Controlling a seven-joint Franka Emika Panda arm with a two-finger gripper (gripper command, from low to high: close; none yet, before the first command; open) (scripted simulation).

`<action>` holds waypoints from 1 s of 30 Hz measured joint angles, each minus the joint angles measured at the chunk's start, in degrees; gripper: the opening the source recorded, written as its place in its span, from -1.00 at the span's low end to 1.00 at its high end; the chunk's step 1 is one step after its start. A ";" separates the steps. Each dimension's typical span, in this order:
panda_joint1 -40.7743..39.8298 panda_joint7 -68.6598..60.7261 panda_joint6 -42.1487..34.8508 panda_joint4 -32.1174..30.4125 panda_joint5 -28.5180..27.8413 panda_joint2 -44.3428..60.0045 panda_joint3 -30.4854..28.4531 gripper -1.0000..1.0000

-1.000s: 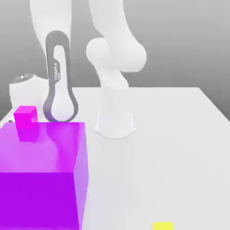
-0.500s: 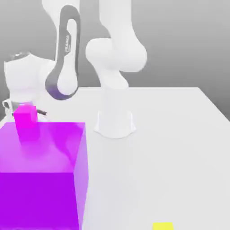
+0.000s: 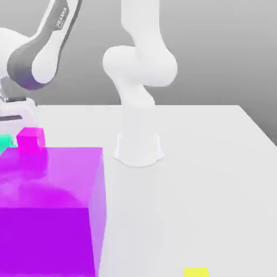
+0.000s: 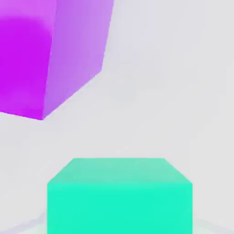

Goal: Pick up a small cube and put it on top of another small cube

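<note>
One small teal-green cube [image 4: 119,196] sits clamped in the closed tool, lifted at the exterior view's left edge beside the magenta cube [image 3: 31,138]. Carry it level, clearing the big purple block [image 3: 51,208], before descending squarely.

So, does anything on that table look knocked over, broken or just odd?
Nothing stands out. The big purple block, the small pink cube, the small teal-green cube and the yellow piece all look square and undamaged.
</note>
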 joint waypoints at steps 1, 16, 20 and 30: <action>1.07 -1.56 -1.03 1.41 -1.24 0.11 0.55 -1.00; 19.64 4.15 2.88 13.10 -9.72 4.36 13.77 -1.00; 28.35 15.01 7.72 14.14 -9.19 7.01 17.88 -1.00; 36.73 40.03 16.63 13.72 -3.57 12.63 22.23 -1.00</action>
